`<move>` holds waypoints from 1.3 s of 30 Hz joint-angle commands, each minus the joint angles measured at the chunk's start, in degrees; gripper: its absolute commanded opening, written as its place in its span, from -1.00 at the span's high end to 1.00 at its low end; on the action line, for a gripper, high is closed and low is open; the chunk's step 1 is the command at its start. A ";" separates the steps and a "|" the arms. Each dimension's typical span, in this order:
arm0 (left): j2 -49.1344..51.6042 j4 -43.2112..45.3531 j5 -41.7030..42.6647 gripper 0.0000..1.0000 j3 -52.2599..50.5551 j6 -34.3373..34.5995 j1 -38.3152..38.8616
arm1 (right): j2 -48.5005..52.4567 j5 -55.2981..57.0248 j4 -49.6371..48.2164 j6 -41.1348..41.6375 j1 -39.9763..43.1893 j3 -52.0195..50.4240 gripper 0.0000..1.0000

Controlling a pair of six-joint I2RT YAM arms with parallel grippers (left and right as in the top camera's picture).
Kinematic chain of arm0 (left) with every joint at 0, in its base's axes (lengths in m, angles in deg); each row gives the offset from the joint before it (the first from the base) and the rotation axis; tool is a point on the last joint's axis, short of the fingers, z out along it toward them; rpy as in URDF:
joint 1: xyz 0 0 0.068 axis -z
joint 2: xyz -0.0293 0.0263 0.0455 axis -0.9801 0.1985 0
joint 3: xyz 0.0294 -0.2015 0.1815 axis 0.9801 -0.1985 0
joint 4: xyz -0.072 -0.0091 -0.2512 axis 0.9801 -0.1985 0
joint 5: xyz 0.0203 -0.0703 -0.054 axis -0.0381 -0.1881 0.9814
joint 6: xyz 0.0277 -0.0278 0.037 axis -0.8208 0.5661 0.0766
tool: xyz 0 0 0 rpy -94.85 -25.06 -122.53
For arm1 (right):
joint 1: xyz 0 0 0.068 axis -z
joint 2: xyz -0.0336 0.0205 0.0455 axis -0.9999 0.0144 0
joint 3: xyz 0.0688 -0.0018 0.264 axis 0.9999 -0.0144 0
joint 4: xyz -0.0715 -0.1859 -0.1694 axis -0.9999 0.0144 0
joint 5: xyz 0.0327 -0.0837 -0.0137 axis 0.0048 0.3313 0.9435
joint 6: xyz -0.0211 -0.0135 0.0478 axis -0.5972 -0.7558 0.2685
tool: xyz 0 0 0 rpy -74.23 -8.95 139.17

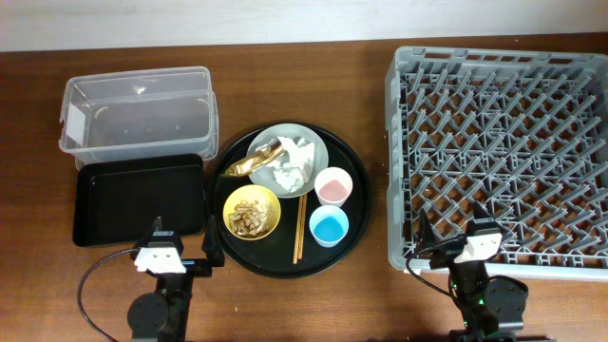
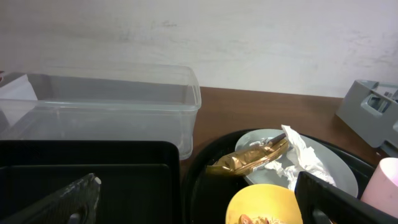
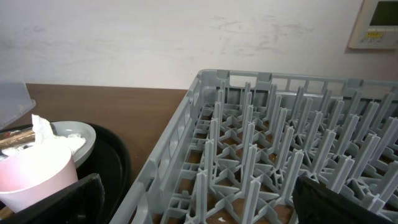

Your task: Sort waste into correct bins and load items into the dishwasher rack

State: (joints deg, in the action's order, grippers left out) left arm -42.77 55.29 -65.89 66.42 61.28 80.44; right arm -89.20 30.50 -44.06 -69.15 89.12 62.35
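**Overhead**
- Clear tub (image 1: 138,78), far left. The black rectangular tray (image 1: 141,199) lies just in front of it.
- Round black tray (image 1: 285,268), centre. It bears:
  - the grey-green plate (image 1: 318,147), with the gold wrapper (image 1: 249,165) and crumpled napkins (image 1: 290,171) on it;
  - the yellow bowl (image 1: 231,204), holding food scraps (image 1: 252,218);
  - the pink cup (image 1: 332,186) and the blue cup (image 1: 329,227);
  - the chopsticks (image 1: 299,228), lying between bowl and cups.
- Dishwasher rack (image 1: 391,161), right. Its right edge is cut off by the frame.
- Left gripper (image 1: 185,237), at the near right corner of the black rectangular tray. Jaws are spread wide with nothing held. One finger is beside the round black tray's left rim.
- Right gripper (image 1: 449,228), over the rack's near wall. Jaws are wide and empty. The dark fingers are hard to separate from the pegs.

**Left wrist**
- Only the fingertips (image 2: 68,199) show, cut off at the two bottom corners.
- The black rectangular tray's edge and the round black tray's rim lie in the gap between them.
- Wrapper, napkins and plate are ahead, apart from the jaws.
- The yellow bowl is cut by the bottom edge and partly behind the right finger.
- The pink cup is cropped at the right.
- A corner of the rack shows at the far right.

**Right wrist**
- The fingers (image 3: 348,202) are again only dark corners.
- The rack's left wall and pegs fill the span between and beyond them.
- The pink cup sits left, partly behind the left finger.
- Plate and napkins lie beyond it, cropped.
- A brown strip shows at the left edge; whether it is wrapper or chopsticks cannot be told.
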 commanded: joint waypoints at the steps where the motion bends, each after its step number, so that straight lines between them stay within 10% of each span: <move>1: -0.22 -0.20 -0.17 -0.99 -0.28 -0.90 -0.31 | -0.26 0.26 0.37 -0.11 -0.31 -0.28 -0.97; 12: 2.03 -2.54 0.87 -0.99 2.10 0.22 -0.31 | 0.04 -0.42 2.80 7.39 -0.33 1.27 -0.97; 29: 49.20 -51.65 2.64 -0.99 57.40 -0.22 -0.31 | 42.60 -0.52 44.87 7.65 -0.31 47.15 -0.97; 39: 69.94 -24.92 5.68 -0.99 60.37 -6.32 6.56 | 43.85 -0.52 45.77 7.67 -0.31 48.57 -0.97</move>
State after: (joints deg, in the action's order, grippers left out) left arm 17.69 25.68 -61.36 123.69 59.44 83.39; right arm -45.31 30.26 1.86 -61.52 89.12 109.60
